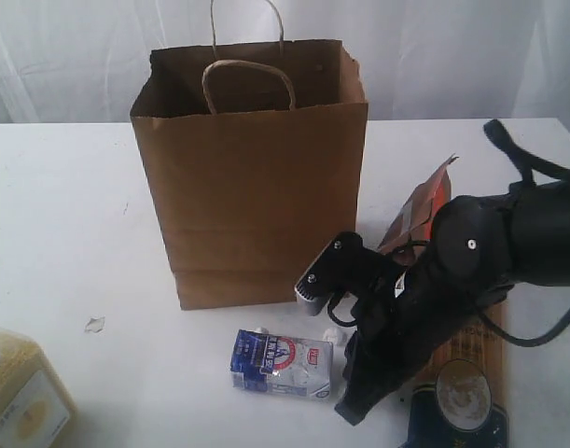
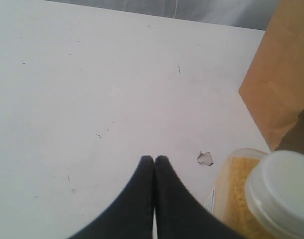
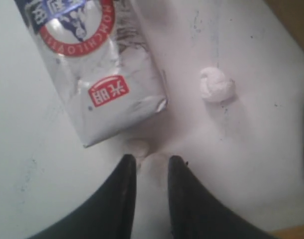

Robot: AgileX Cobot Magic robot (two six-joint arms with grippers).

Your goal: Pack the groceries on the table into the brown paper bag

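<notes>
**A:** What is the brown paper bag (image 1: 257, 187) made of?
**B:** Matt kraft paper, creased near the base, with handles (image 1: 249, 70) of twisted paper.
**A:** And the table (image 1: 61, 233)?
**B:** Smooth, white and matt, with faint dark specks.
**A:** The blue-white pouch (image 3: 102, 74)?
**B:** Shiny silvery film, crinkled, with printing on it.
**A:** The yellow-grain container (image 2: 236, 186)?
**B:** Clear plastic, with a smooth lid (image 2: 286, 189) of translucent white plastic.
**A:** The brown pouch with orange label (image 1: 423, 210)?
**B:** Glossy film, and the long spaghetti pack (image 1: 476, 364) looks the same.
**A:** The left gripper (image 2: 154, 162)?
**B:** Black, smooth and matt. I cannot tell whether it is plastic or rubber.
</notes>
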